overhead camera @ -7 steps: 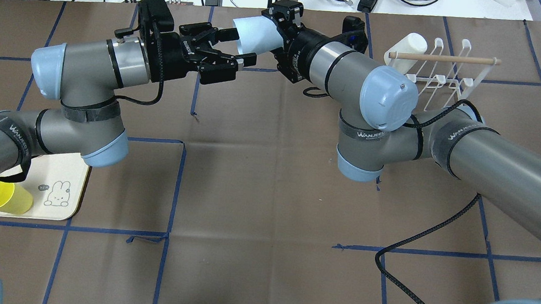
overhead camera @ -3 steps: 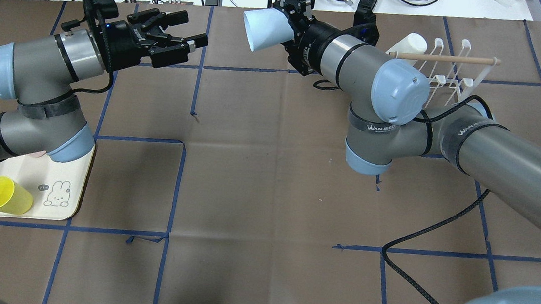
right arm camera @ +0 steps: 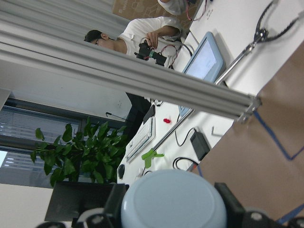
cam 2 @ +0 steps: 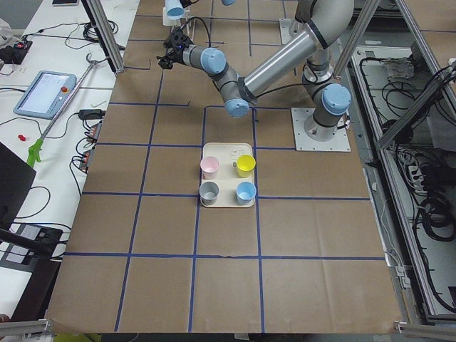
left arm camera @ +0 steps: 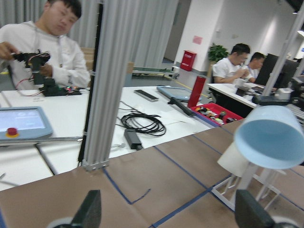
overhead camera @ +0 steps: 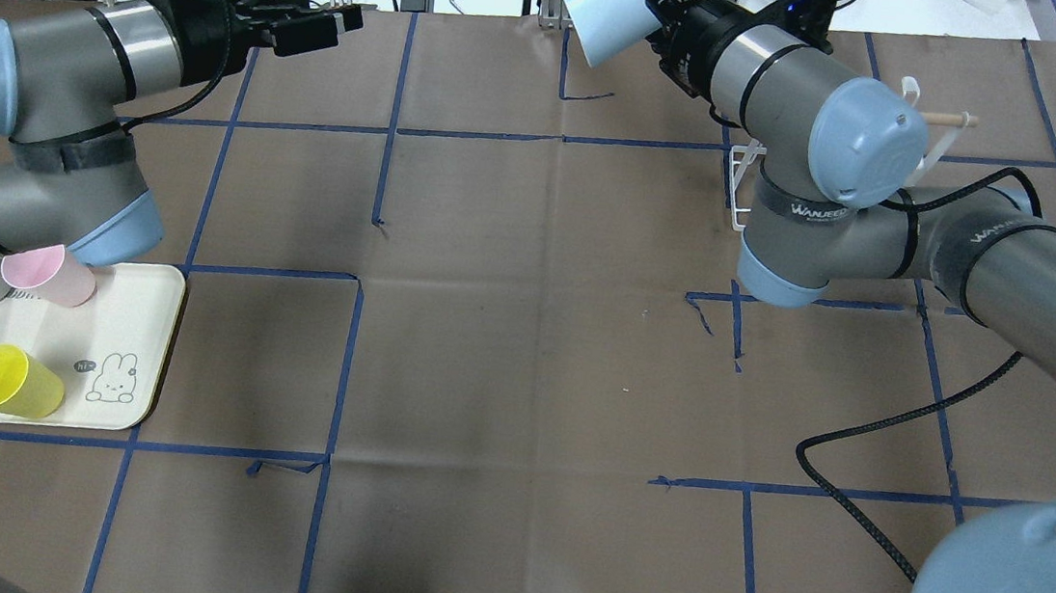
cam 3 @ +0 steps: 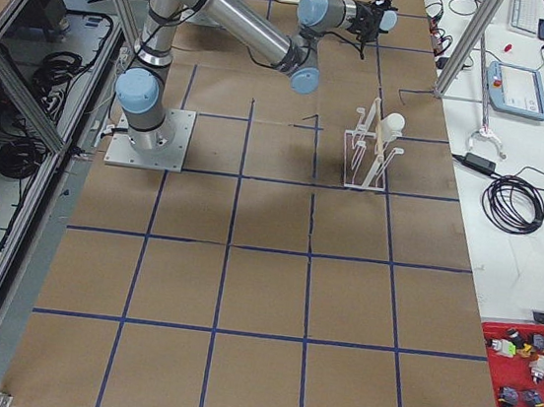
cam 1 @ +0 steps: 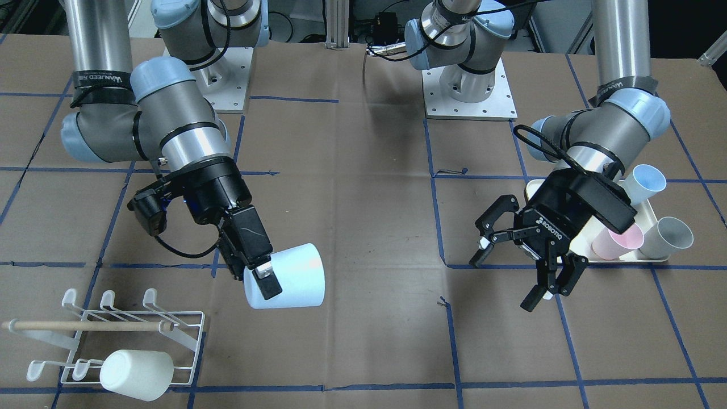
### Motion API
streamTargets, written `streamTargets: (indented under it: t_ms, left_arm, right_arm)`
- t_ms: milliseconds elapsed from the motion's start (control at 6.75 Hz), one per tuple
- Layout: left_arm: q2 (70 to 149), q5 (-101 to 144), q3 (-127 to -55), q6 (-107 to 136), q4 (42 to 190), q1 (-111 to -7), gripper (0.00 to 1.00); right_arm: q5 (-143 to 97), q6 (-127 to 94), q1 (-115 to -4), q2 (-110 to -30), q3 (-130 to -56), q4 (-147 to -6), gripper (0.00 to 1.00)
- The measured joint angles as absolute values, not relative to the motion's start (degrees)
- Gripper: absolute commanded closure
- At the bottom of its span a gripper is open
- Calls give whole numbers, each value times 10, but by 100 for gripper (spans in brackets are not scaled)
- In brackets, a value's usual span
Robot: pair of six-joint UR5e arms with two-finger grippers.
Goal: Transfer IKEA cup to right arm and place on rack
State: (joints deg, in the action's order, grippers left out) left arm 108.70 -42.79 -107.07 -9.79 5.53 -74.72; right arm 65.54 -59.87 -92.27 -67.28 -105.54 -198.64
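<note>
Bright, even light leaves soft shadows on the table (overhead camera: 524,335); wrist views blur close up.

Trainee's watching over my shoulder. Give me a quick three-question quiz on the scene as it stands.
1. True or false: the left gripper is open and empty.
2. Fill in: the cream rectangular tray carries ___ cups.
3. What holds the pale blue plastic cup? A) the tray B) the left gripper C) the right gripper
Key: 1 true; 2 four; 3 C.
</note>
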Motion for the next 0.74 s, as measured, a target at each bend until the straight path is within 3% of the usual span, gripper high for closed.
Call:
streamTargets:
  t_ms: [741]
  left_arm:
    - [1053,-786,-892,-58,645,-849,0]
  right_arm:
    - [647,-111,-765,-671,-1053,-1953,67]
